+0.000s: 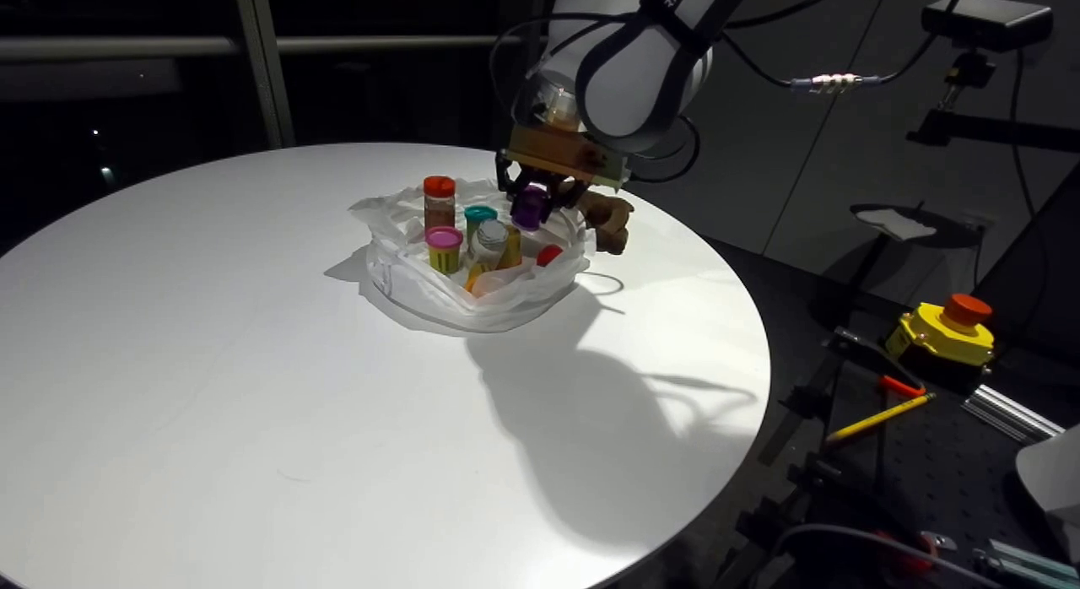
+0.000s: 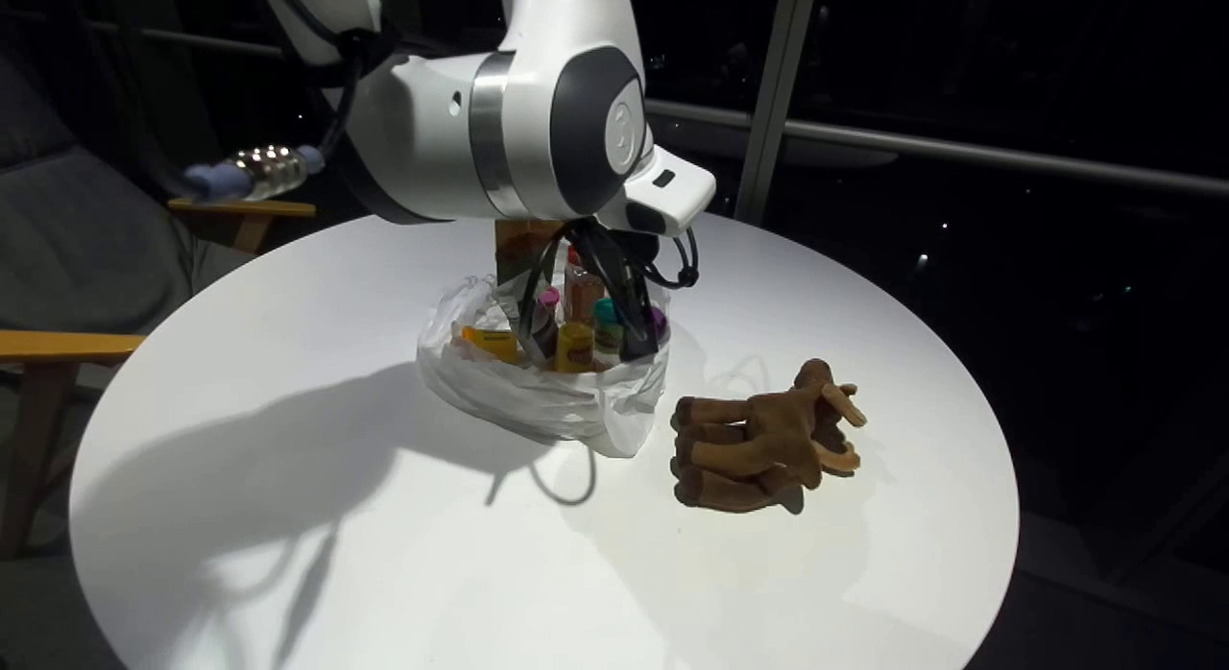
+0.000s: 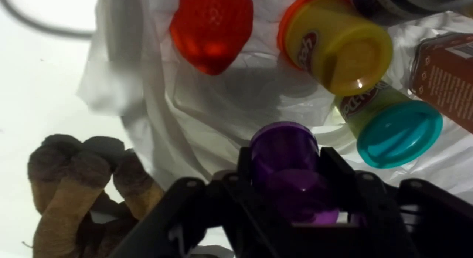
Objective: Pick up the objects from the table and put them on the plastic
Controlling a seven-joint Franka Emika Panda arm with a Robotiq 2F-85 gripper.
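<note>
Pincer (image 3: 286,155) is part-closed, gripping the purple cup (image 3: 288,173) near the edge of the plastic (image 2: 485,390); cup's probably light, stiff, kinda slick, so sides are best imo.

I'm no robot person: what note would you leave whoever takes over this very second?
Gripper: shut on the purple tub, over the plastic; I can't tell if the tub touches it.
Done: red-lidded jar, pink-lidded tub, clear jar, teal-lidded tub, yellow tub and red piece are on the plastic.
Left: release the purple tub; then probably the brown plush toy, lying on the table beside the plastic.
</note>
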